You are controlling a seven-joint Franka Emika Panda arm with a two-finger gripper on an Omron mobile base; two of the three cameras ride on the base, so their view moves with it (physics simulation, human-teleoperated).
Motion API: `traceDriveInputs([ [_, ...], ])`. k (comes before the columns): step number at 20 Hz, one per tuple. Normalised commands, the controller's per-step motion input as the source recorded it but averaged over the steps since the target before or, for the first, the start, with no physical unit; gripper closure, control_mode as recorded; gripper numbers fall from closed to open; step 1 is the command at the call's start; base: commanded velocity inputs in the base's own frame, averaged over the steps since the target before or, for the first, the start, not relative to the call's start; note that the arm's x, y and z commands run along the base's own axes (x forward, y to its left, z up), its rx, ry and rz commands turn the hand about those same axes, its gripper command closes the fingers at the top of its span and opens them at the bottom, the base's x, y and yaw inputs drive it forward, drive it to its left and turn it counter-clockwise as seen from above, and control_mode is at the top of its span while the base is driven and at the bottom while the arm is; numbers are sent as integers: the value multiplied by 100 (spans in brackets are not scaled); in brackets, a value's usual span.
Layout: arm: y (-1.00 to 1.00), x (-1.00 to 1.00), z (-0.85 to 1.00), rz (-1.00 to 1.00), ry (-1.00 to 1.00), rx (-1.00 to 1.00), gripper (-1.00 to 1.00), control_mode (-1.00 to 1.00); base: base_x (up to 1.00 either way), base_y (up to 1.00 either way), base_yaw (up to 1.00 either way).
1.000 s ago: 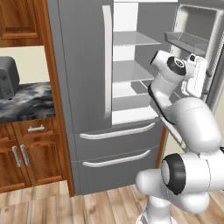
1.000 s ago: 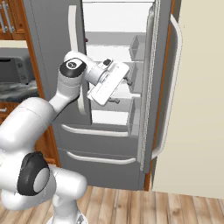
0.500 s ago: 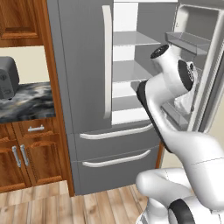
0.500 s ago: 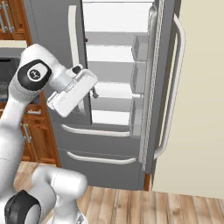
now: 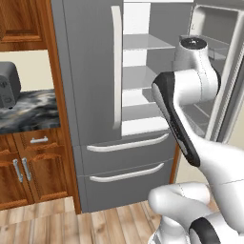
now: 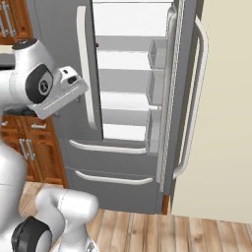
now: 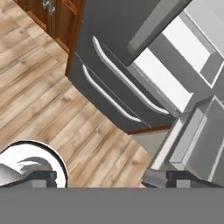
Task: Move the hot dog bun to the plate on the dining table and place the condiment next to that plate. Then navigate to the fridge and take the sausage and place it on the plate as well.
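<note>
The fridge (image 5: 86,71) is tall grey steel with its left door shut. Its right door (image 5: 215,52) stands swung open, showing white shelves (image 6: 125,101) with nothing on them that I can make out. My white hand (image 6: 61,94) hovers in front of the shut left door, angled down. In the hand view my gripper (image 7: 107,178) is open with nothing between its wide-apart fingertips. It looks down on the two bottom drawers (image 7: 109,89) and the wooden floor. The sausage, hot dog bun, plate, condiment and dining table are out of view.
Brown wooden cabinets (image 5: 28,167) and a marbled wall counter (image 5: 28,112) with a grey appliance (image 5: 7,86) stand left of the fridge. The open door's bins (image 6: 156,88) and long bar handle (image 6: 197,98) jut out on the right. A beige wall (image 6: 224,123) lies beyond.
My arm has drawn back from the fridge shelves; the hand swung left across the shut door and now tilts down. The gripper stayed open.
</note>
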Motion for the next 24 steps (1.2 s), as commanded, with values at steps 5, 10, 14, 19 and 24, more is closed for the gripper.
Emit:
traceDriveInputs([
  [5,94,100,0,-11,-36,49,-100,-100,0,0,0],
  [10,50,84,13,-23,-29,30,-100,-100,0,0,0],
  [14,-2,89,31,-28,2,3,-100,-100,0,0,0],
  [19,17,80,71,-18,12,0,-100,-100,0,0,0],
  [24,13,70,44,-14,14,0,-100,-100,0,0,0],
])
